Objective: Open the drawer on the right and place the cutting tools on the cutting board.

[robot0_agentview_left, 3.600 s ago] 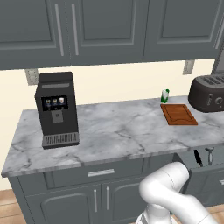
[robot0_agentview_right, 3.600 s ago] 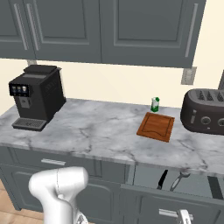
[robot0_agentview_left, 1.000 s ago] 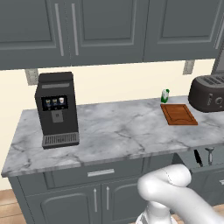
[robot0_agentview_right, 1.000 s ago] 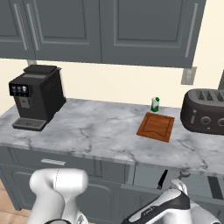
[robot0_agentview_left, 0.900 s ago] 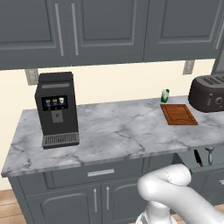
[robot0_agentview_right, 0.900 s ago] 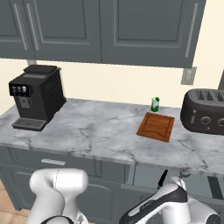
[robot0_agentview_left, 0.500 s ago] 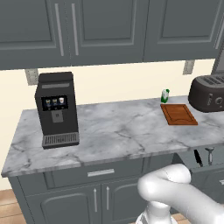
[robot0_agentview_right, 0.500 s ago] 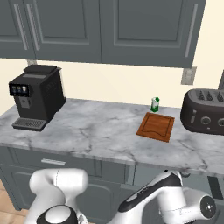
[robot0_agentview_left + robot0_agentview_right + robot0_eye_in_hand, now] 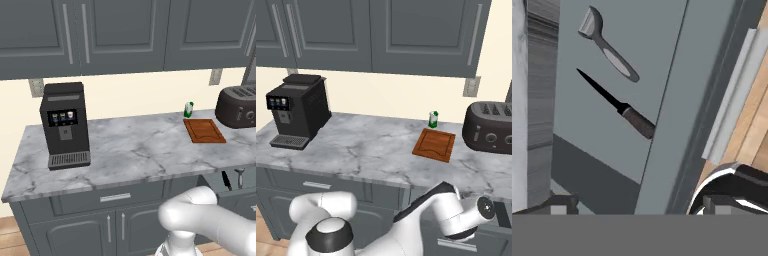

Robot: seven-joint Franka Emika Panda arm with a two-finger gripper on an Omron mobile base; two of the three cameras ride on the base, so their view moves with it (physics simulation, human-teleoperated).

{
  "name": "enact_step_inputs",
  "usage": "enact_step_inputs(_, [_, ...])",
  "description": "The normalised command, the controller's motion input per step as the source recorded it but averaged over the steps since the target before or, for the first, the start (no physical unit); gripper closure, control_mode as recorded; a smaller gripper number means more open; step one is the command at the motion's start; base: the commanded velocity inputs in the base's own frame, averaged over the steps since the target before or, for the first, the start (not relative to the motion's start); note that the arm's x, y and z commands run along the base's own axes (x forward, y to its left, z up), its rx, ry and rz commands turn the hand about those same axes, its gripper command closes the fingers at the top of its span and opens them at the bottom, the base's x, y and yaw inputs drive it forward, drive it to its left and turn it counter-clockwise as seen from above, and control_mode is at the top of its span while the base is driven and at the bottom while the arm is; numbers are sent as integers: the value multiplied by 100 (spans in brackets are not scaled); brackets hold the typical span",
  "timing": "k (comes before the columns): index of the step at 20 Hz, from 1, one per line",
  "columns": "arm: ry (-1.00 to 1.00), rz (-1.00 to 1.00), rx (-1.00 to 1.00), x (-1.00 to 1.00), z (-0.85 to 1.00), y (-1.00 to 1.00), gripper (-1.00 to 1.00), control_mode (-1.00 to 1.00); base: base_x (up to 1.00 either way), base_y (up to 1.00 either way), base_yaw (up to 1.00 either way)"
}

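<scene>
The drawer [image 9: 248,186] stands pulled out under the counter's right end. In the hand view its grey floor [image 9: 649,45] holds the cutting tools. One is a slim black knife [image 9: 618,105] [image 9: 226,180]. Beside it lies a pale grey peeler [image 9: 608,48] [image 9: 240,177]. My gripper [image 9: 639,206] hovers open over the drawer's front wall, apart from both tools, with nothing between its fingertips [image 9: 558,205]. The reddish-brown cutting board [image 9: 204,131] [image 9: 434,145] lies bare on the counter left of the toaster.
A dark toaster [image 9: 238,106] [image 9: 491,129] stands at the counter's right end. A small green-and-white bottle [image 9: 189,109] [image 9: 433,119] is behind the board. A black coffee machine [image 9: 65,125] [image 9: 298,111] stands at the left. The drawer's silver handle [image 9: 729,100] runs along its front.
My arm has swung up and to the right, and in the right base view it now covers the open drawer. The tools, board and drawer have not moved.
</scene>
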Motion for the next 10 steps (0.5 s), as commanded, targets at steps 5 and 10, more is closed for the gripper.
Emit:
enact_step_inputs(5, [24, 0, -5, 31, -12, 16, -100, -100, 0, 0, 0])
enact_step_inputs(10, [18, 0, -3, 6, -24, 4, -100, -100, 0, 0, 0])
